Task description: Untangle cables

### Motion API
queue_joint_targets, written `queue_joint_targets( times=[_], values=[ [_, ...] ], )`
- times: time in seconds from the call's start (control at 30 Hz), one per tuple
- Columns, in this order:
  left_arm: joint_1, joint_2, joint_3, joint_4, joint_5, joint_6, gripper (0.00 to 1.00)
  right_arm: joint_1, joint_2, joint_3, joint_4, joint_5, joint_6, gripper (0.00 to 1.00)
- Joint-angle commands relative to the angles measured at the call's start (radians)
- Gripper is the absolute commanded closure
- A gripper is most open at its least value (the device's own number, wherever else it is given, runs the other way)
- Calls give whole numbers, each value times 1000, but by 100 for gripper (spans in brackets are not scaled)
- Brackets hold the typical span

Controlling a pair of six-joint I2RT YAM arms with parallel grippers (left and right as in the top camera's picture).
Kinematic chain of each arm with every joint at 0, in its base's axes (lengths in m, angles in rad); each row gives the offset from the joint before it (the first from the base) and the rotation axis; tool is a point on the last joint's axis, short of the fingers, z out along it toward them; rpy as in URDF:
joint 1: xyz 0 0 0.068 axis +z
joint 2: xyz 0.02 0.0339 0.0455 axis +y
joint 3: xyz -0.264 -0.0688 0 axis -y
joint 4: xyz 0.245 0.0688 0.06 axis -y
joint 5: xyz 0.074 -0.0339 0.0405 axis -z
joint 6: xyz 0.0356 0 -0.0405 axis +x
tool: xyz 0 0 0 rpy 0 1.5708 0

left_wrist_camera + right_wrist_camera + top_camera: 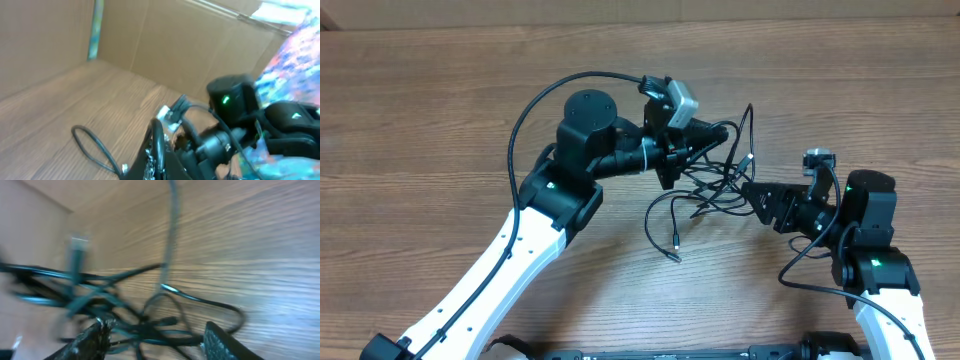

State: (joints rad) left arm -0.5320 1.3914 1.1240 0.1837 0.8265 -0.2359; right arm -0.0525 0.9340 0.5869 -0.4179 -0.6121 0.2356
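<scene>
- Wood-grain desk (pixel 440 90); plain brown wall behind it in left wrist view.
- Nearest, lower mid-frame overhead: loose plug end (pixel 676 256) of the cables (pixel 705 190) hanging above desk.
- Right of center: right claw (pixel 756 193) open, fingers spread w/ cords between.
- Farther, upper center: left claw (pixel 725 132) closed on cable bunch; one loop sticks up.

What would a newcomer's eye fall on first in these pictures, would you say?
The tangle of thin black cables at mid-table, with one plug end trailing toward the robot's side. The left gripper is shut at the tangle's top, apparently pinching a strand. The right gripper stands open at its right side, strands between its fingers.
</scene>
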Motion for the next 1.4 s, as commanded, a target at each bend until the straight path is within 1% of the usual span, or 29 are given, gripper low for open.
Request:
queue_joint_targets(
  times=[0.0, 0.13, 0.2, 0.27, 0.37, 0.4, 0.5, 0.53, 0.6, 0.7, 0.77, 0.93, 1.1, 1.2, 1.3, 1.37],
  values=[
    [24, 0, 18, 107, 157, -89, 96, -4, -14, 4, -20, 139, -8, 38],
    [29, 0, 18, 322, 322, -180, 96, -4, -14, 4, -38, 184, -3, 35],
    [29, 0, 18, 408, 380, -224, 96, -4, -14, 4, -48, 213, 3, 35],
    [29, 0, 18, 461, 410, -251, 96, -4, -13, 4, -68, 270, 16, 35],
    [30, 0, 18, 476, 412, -259, 96, -4, -7, 4, -109, 411, 90, 34],
    [35, 0, 18, 476, 412, -259, 96, -4, -2, 4, -140, 504, 138, 34],
    [45, 0, 18, 476, 412, -270, 96, -4, 7, 4, -181, 624, 213, 34],
    [49, 0, 18, 476, 412, -270, 96, -4, 11, 4, -193, 653, 236, 33],
    [56, 0, 18, 475, 412, -270, 96, -4, 16, 4, -197, 650, 243, 34],
    [60, 0, 18, 475, 407, -270, 96, -4, 15, 4, -176, 591, 233, 34],
    [61, 0, 18, 472, 404, -270, 96, -4, 15, 4, -139, 492, 171, 34],
    [63, 0, 18, 472, 396, -270, 96, -4, 15, 4, -54, 151, -55, 32],
    [66, 0, 18, 465, 369, -270, 96, -4, 15, 4, -34, -3, -137, 32],
    [82, 0, 18, 422, 348, -270, 96, -4, 15, 4, -14, -77, -145, 33],
    [108, 0, 18, 327, 286, -270, 96, -4, 15, 4, 6, -266, -250, 33],
    [118, 0, 18, 258, 228, -270, 96, -4, 16, 4, 23, -403, -313, 30]
  ],
)
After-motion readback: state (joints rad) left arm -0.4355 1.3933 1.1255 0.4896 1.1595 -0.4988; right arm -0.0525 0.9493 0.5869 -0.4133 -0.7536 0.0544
